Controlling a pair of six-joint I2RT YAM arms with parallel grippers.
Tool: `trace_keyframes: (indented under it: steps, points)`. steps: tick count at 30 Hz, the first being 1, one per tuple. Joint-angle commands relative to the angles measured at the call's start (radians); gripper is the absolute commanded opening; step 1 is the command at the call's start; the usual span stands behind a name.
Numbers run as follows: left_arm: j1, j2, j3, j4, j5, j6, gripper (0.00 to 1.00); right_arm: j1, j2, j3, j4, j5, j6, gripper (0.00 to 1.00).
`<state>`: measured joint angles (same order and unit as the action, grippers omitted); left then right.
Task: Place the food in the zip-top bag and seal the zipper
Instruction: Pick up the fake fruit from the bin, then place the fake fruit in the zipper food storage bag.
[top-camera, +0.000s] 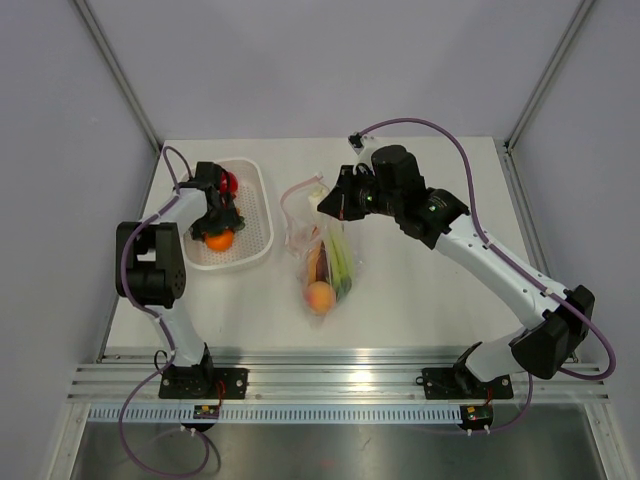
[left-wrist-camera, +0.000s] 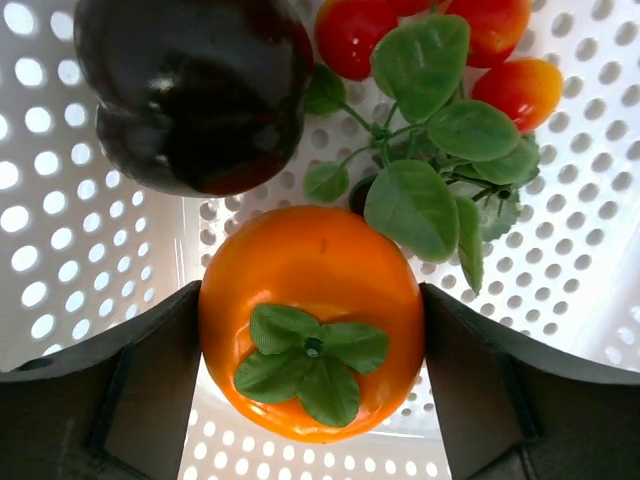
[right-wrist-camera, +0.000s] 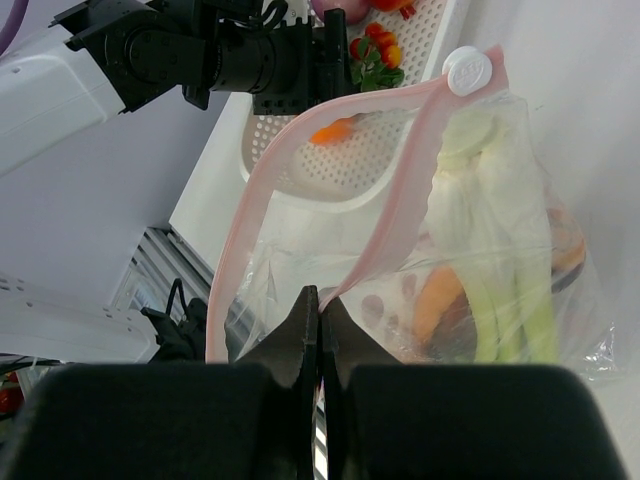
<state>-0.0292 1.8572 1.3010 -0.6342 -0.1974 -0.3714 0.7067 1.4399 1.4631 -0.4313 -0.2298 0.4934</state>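
On your desk (top-camera: 440, 300), the clear crinkly zip-top bag (top-camera: 322, 262) lies at centre, a peach toy (top-camera: 319, 296) at its 6 o'clock end; your right tool (right-wrist-camera: 318, 335) is pinched together on the thin pink zipper strip (right-wrist-camera: 395, 200) at its 12 o'clock mouth; at the bag's 10 o'clock, your left tool (top-camera: 218, 224) is clamped on the round orange toy fruit (left-wrist-camera: 310, 300) inside the white perforated plastic basket (top-camera: 255, 250).

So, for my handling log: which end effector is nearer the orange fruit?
Left. The left end effector clamps the orange fruit in the basket; the right end effector, apart, pinches the zip-top bag.
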Motion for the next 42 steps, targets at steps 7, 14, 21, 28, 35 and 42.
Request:
trace_keyframes:
  steps: [7,14,21,28,35,42]
  points:
    - [0.005,-0.225,0.032,-0.031,0.019,0.009,0.66,-0.004,-0.035,-0.004,0.068,-0.006,0.000,0.00]
    - [-0.063,-0.458,0.079,-0.102,0.159,0.052,0.63,-0.004,-0.029,-0.006,0.085,-0.008,0.011,0.00]
    - [-0.158,-0.578,0.179,-0.127,0.401,0.037,0.56,-0.004,-0.012,0.006,0.081,-0.017,0.028,0.00]
    - [-0.308,-0.592,0.221,-0.086,0.562,-0.026,0.56,-0.004,-0.004,0.009,0.089,-0.022,0.042,0.00]
    - [-0.391,-0.639,0.103,0.086,0.694,-0.129,0.57,-0.004,-0.003,0.014,0.091,-0.019,0.045,0.00]
    - [-0.402,-0.658,0.066,0.157,0.711,-0.167,0.57,-0.004,0.002,0.022,0.086,-0.026,0.050,0.00]
